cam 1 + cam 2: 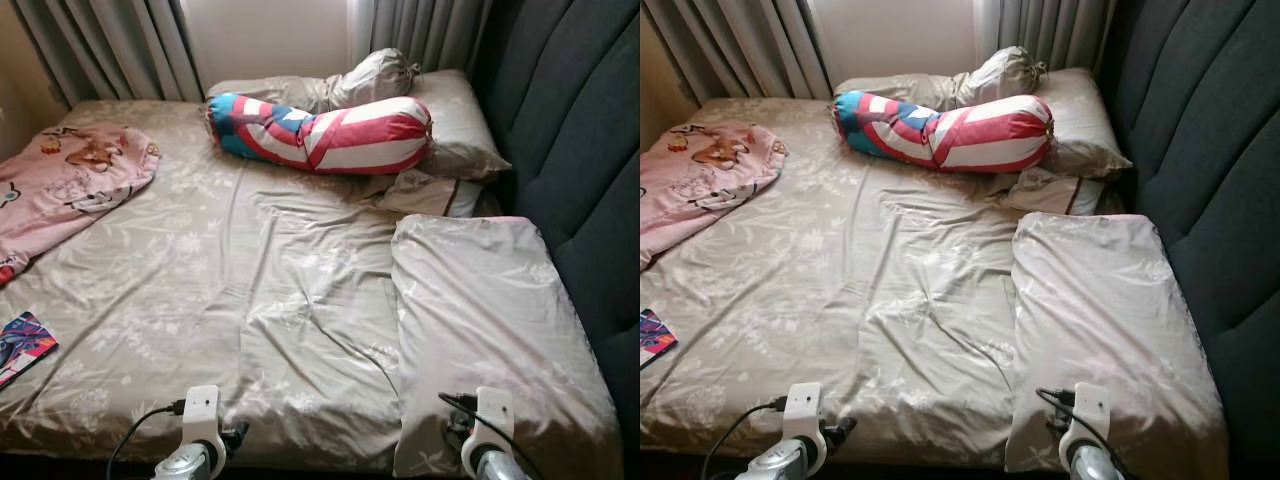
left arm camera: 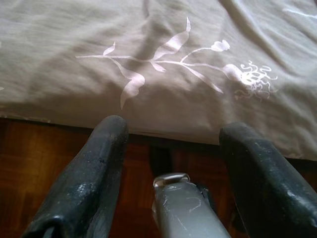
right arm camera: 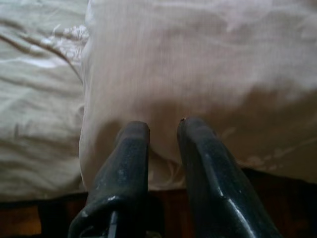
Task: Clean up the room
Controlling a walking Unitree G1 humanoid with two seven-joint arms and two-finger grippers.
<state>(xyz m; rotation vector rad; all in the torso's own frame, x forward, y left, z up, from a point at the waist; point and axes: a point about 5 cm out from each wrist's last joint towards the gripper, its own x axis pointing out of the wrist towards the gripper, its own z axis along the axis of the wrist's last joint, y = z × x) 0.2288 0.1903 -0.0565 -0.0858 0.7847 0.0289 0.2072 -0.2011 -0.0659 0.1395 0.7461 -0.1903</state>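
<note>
The right gripper point(image 3: 163, 126), its fingers nearly together on nothing, pointed at the near end of the pillow point(image 1: 490, 330) lying along the bed's point(image 1: 250, 300) right edge, while the left gripper point(image 2: 173, 131) hung apart at the near edge.

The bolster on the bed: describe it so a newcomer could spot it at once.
Look at the bed and follow it to the far end by the curtains. There a long bolster lies across the beige pillows. It alone has red and white stripes with a blue end; everything near it is pale floral beige.
</note>
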